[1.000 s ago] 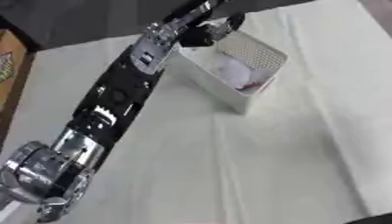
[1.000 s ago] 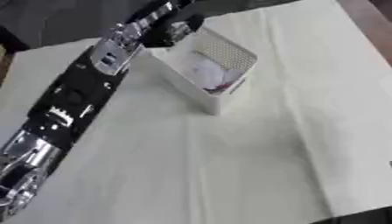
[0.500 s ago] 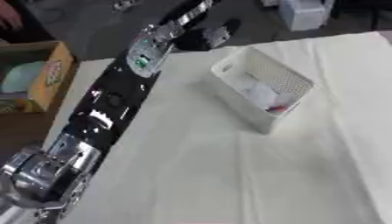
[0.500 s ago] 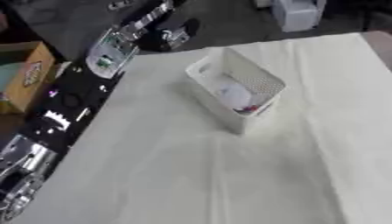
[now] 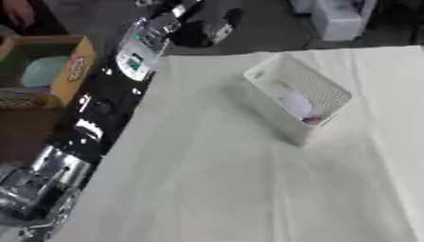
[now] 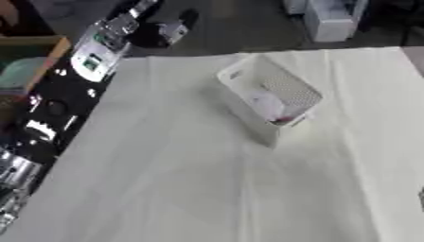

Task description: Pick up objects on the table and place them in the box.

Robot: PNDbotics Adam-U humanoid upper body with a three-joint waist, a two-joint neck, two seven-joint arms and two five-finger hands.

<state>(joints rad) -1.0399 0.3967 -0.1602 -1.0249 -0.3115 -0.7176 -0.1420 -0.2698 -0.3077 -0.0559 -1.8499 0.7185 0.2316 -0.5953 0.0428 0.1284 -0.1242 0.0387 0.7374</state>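
Left robot hand [image 5: 207, 26] beyond table edge, perforated white plastic box [image 5: 300, 100], creased cloth [image 5: 232, 189]

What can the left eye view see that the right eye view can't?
Only the left eye view shows the yellow side of the cardboard box with red print on it, off the table's left edge. Only the right eye view shows a small dark shape at its right edge. Both show the white basket with a pale thing and a bit of red inside, the cream tablecloth, and the left hand beyond the table's far edge.
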